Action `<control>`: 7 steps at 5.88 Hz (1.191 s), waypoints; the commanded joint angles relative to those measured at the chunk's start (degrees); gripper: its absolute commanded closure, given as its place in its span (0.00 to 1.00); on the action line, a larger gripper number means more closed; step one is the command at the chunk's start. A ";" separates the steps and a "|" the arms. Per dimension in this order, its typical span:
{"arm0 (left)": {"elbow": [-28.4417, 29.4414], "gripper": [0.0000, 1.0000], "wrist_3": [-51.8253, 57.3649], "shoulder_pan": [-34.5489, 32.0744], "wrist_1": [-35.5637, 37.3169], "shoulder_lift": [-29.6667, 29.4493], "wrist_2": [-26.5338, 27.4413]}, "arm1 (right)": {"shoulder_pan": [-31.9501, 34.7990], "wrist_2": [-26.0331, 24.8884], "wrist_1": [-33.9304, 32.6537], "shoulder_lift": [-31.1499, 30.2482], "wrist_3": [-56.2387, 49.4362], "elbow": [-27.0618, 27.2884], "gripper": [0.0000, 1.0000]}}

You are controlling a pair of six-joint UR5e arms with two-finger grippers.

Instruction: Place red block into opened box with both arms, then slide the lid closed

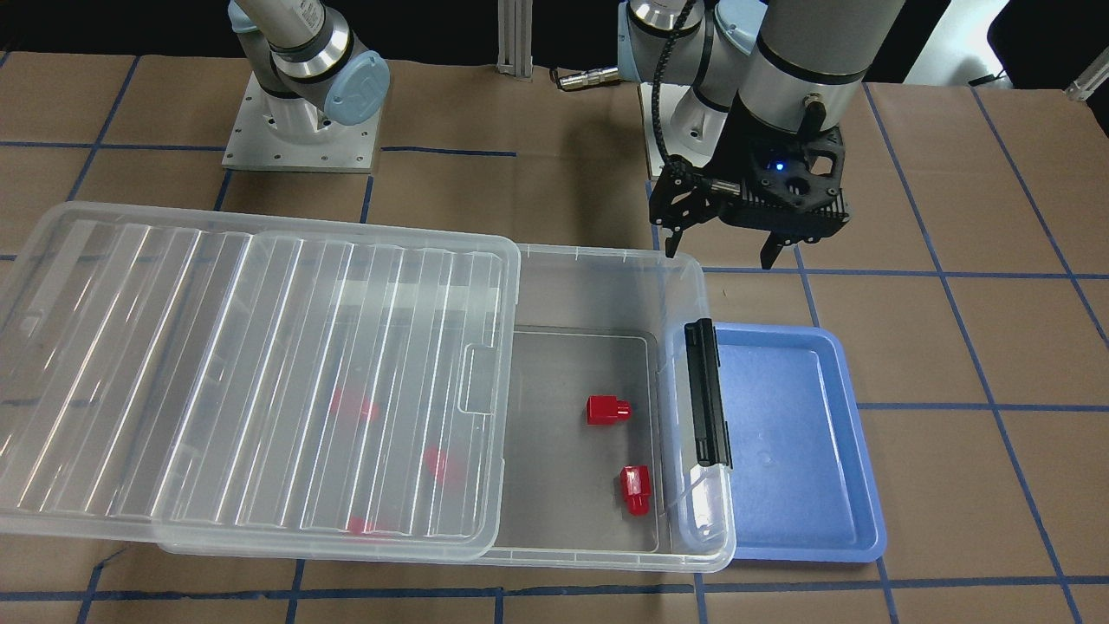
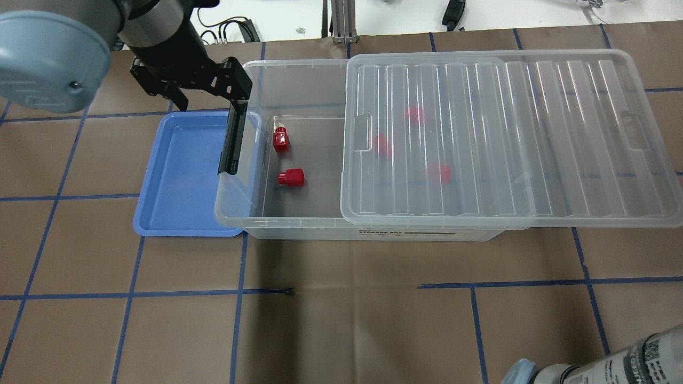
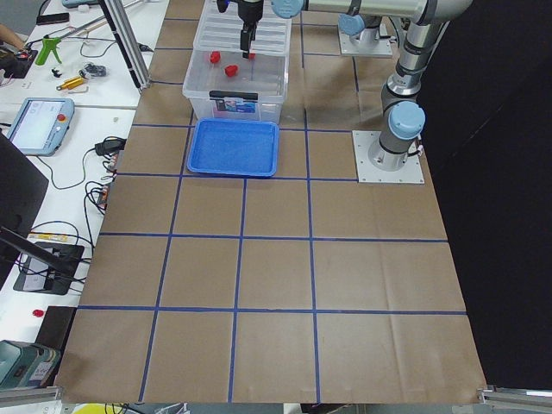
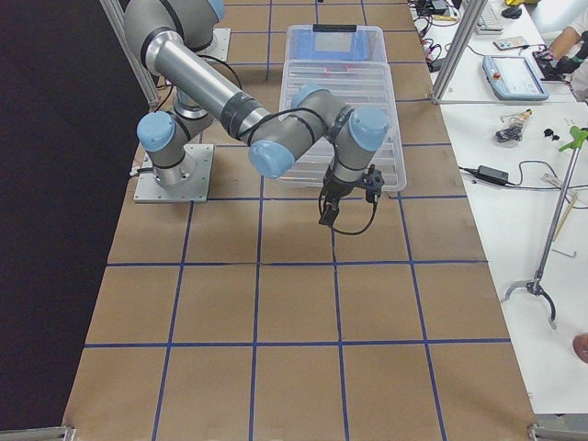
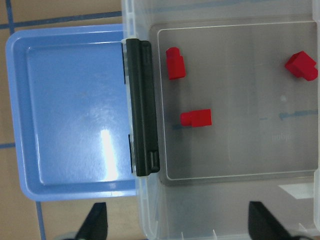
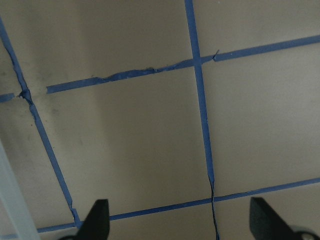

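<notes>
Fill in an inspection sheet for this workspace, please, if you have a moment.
Surface: brown paper with blue tape grid.
Job's things: lid covers most of box; two red blocks uncovered, three more under lid.
Clutter: blue tray beside the box's latch.
Grippers: left gripper open above latch end; right gripper open over bare paper.
Cables: black cable on left wrist.
Surroundings: side bench with pendant.

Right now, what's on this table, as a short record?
Box: large clear plastic bin, latch end uncovered
Lid: ribbed translucent sheet covering most of it
Blocks: two small red plastic blocks on the uncovered floor; three red blurs under lid
Tray: shallow blue plastic tray beside the latch end
Left gripper: open, empty, near the box's latch end
Right gripper: open, over brown paper
</notes>
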 commanded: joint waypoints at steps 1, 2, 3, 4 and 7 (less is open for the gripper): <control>-1.19 0.02 -2.39 1.77 -4.43 3.24 0.01 | 0.45 0.96 0.15 -2.24 1.65 4.29 0.00; -2.42 0.02 -1.61 1.95 -3.74 3.60 -0.26 | 1.76 1.49 0.15 -3.13 1.47 5.17 0.00; -2.52 0.02 -1.60 2.82 -3.56 3.60 -0.52 | 3.43 2.19 0.42 -3.40 1.47 5.18 0.00; -2.61 0.01 -1.43 3.18 -3.65 3.60 -0.43 | 4.40 2.28 1.03 -3.83 1.64 5.27 0.00; -2.69 0.01 -1.43 2.92 -4.61 4.21 -0.61 | 7.04 3.86 1.12 -8.04 1.82 10.53 0.00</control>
